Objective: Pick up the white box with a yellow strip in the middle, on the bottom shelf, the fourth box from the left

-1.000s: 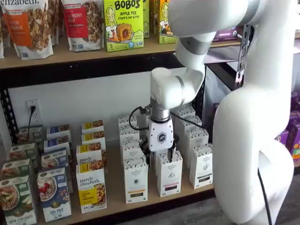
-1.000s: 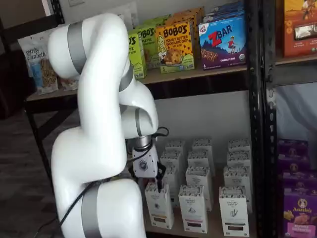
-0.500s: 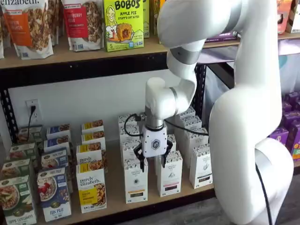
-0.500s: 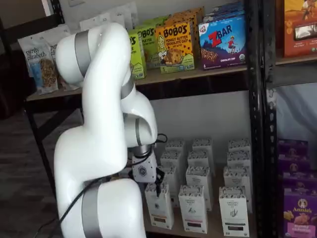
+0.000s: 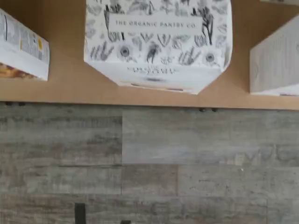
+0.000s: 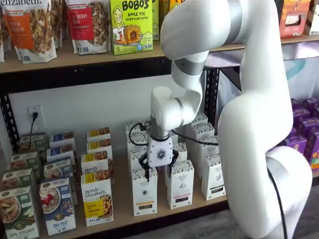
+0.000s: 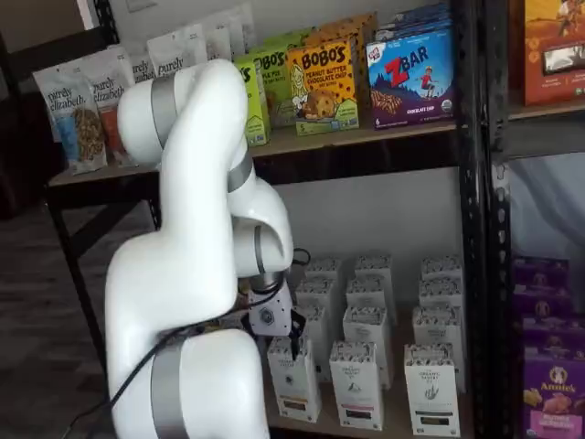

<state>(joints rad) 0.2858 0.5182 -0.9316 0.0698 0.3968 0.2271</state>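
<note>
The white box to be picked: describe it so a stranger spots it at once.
On the bottom shelf of the black rack, look at the front row of tall white cartons right of the purely elizabeth box. The white box is the leftmost of them; its low strip is tan-yellow, while that of the neighbouring carton is pinkish.

Left of the fingers, granola boxes [image 6: 97, 201] with yellow panels stand in a row beside blue cereal boxes [image 6: 58, 205]. Above the fingers, a green snack-bar box [image 6: 131, 26] and granola bags [image 6: 31, 27] sit on the upper board. Grey plank flooring [image 5: 149, 163] lies below.
</note>
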